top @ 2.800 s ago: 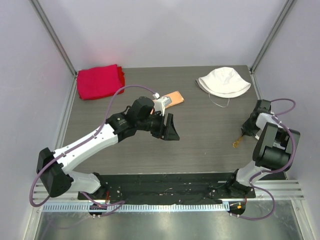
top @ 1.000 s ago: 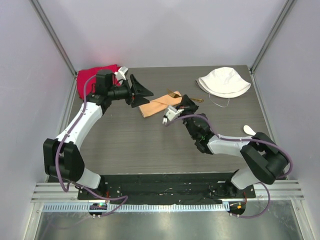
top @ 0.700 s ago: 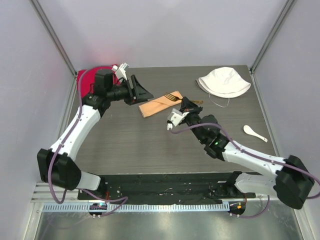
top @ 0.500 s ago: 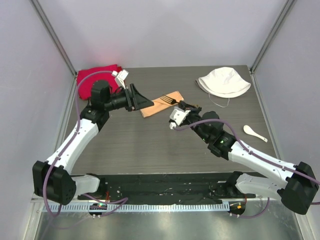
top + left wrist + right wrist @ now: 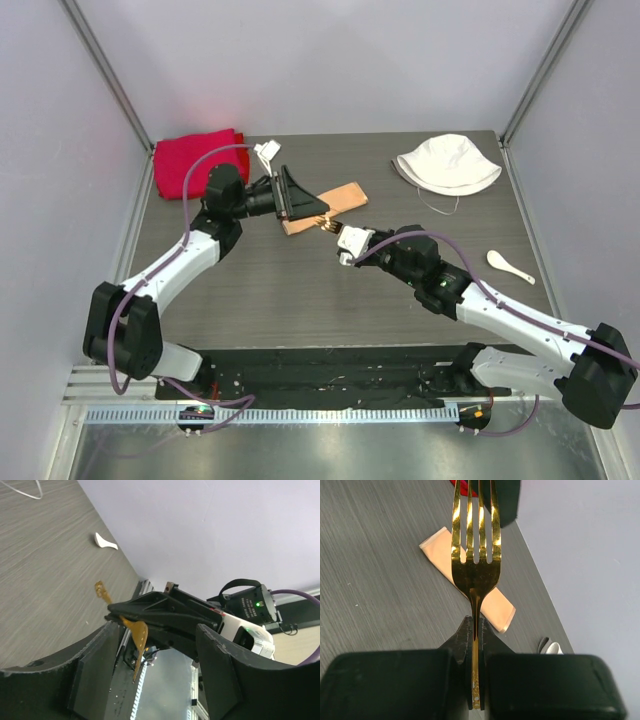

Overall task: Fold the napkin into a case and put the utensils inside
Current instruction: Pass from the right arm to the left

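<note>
The napkin case (image 5: 340, 197) is already folded and lies flat on the counter (image 5: 260, 290). The right claw (image 5: 345, 238) grips a gold fork (image 5: 475, 555) that points at it. The left claw (image 5: 316, 209) hangs over its end, fingers spread and holding nothing. The white spoon (image 5: 508, 265) lies far off. I think both have yet to go inside.

The left arm (image 5: 170, 265) and right arm (image 5: 520, 320) are each built of smooth white links joined by rounded black joint housings. A purple cable (image 5: 300, 591) is run loosely along each arm. The left pincer (image 5: 312, 208) is moulded in matte black, with broad, flat-faced fingers (image 5: 95, 675). The right pincer (image 5: 475, 670) is seen as two blunt black blocks. A green indicator light (image 5: 257, 603) and small white lettering are carried on one black housing of the right arm.
</note>
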